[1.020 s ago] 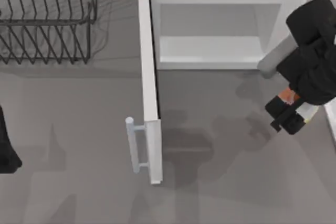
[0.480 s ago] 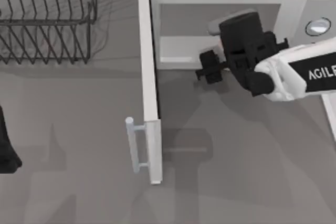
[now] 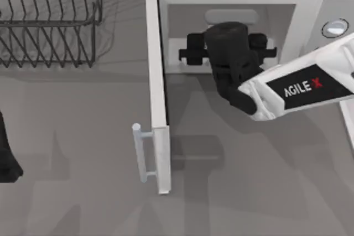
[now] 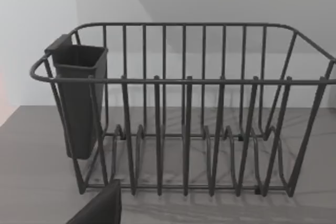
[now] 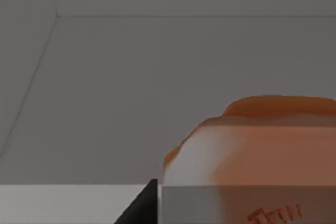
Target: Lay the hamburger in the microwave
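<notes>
One arm works: the right gripper reaches through the open door into the microwave at the worktop's back edge. From the right wrist, the hamburger sits close under the camera above the pale cavity floor, seemingly held, though I cannot tell how the jaws stand. It looks light, soft and easily squashed; a gentle hold across its sides seems best. The left arm is parked at the worktop's left edge, facing the rack.
</notes>
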### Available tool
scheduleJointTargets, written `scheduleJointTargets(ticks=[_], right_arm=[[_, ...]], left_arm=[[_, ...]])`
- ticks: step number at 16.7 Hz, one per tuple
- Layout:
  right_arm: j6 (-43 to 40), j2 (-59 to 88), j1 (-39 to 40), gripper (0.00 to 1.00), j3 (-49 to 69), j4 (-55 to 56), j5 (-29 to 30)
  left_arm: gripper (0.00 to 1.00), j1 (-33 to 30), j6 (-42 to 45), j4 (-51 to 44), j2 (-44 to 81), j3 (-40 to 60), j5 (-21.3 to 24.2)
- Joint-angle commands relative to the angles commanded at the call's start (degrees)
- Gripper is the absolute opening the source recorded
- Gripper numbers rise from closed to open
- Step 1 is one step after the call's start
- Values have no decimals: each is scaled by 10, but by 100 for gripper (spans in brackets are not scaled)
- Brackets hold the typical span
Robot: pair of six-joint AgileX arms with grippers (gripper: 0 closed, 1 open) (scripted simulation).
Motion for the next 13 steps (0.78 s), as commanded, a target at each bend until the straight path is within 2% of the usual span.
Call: scheduleJointTargets(ticks=[7, 13], right_arm=[[0, 4, -5, 0, 17, -5, -5], [-13, 87, -30, 0, 170, -64, -23]], left_arm=[[100, 0, 0, 0, 0, 0, 0], [100, 0, 0, 0, 0, 0, 0]])
